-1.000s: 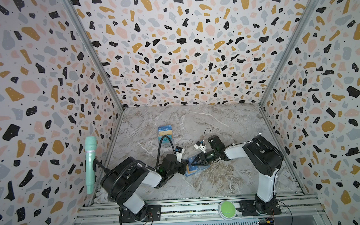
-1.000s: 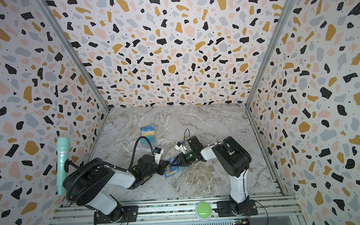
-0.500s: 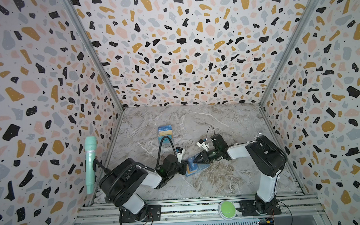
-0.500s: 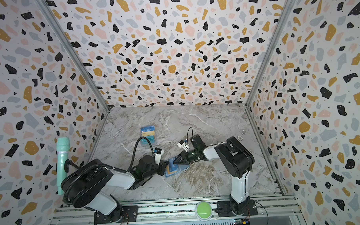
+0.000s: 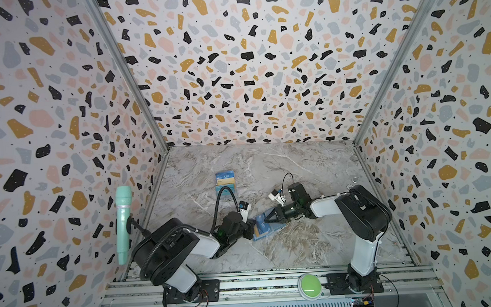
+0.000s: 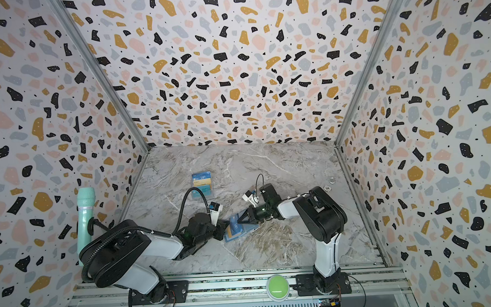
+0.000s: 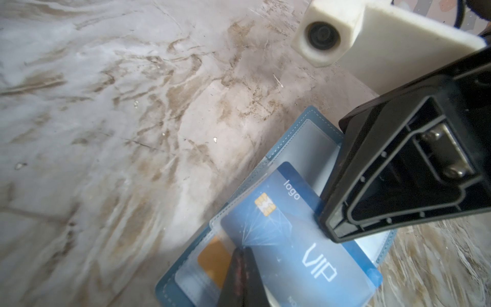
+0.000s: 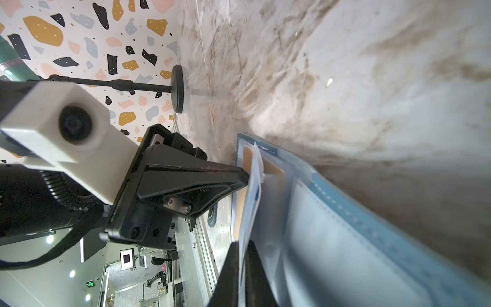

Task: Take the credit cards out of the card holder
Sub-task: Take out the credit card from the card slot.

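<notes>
The card holder (image 5: 265, 229) (image 6: 235, 230) lies open on the marble table between both arms, its clear sleeves up. A blue credit card (image 7: 289, 255) with white "VIP" lettering stands tilted up out of a sleeve and shows edge-on in the right wrist view (image 8: 252, 196). My right gripper (image 8: 243, 265) (image 5: 266, 217) is shut on that card's edge. My left gripper (image 7: 242, 251) (image 5: 252, 226) is shut, its tip resting on the sleeve beside the card. An orange patch (image 7: 212, 257) shows through the neighbouring sleeve.
A clear case of stacked cards (image 5: 225, 183) (image 6: 202, 183) lies farther back on the table. A teal microphone (image 5: 124, 220) stands by the left wall. A green button (image 5: 309, 282) sits on the front rail. Small metal bits (image 6: 332, 181) lie near the right wall.
My right gripper's jaws have closed on the card's edge. The left arm has stayed where it was, pressed on the holder.
</notes>
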Available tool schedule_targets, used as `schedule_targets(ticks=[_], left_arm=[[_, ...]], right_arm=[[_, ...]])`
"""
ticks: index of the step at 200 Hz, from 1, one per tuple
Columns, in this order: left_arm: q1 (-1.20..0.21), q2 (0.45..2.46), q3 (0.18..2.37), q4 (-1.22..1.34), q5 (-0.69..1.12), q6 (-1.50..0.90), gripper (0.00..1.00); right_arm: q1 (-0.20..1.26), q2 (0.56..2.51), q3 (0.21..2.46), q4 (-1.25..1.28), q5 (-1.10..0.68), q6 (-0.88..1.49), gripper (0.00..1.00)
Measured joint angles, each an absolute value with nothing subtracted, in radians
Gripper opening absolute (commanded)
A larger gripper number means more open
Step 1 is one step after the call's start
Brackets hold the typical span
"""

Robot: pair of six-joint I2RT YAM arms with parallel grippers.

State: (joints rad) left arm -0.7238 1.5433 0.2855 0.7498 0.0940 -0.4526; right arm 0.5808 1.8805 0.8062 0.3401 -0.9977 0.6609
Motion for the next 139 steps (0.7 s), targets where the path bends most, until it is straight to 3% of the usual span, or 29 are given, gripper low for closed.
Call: schedule_targets(ticks=[139], left_arm=[[-0.725,1.538,0.281,0.746,0.087,-0.46,0.0]], right_arm=[[0.537,1.88,0.812,0.241,-1.005,0.574,0.08]])
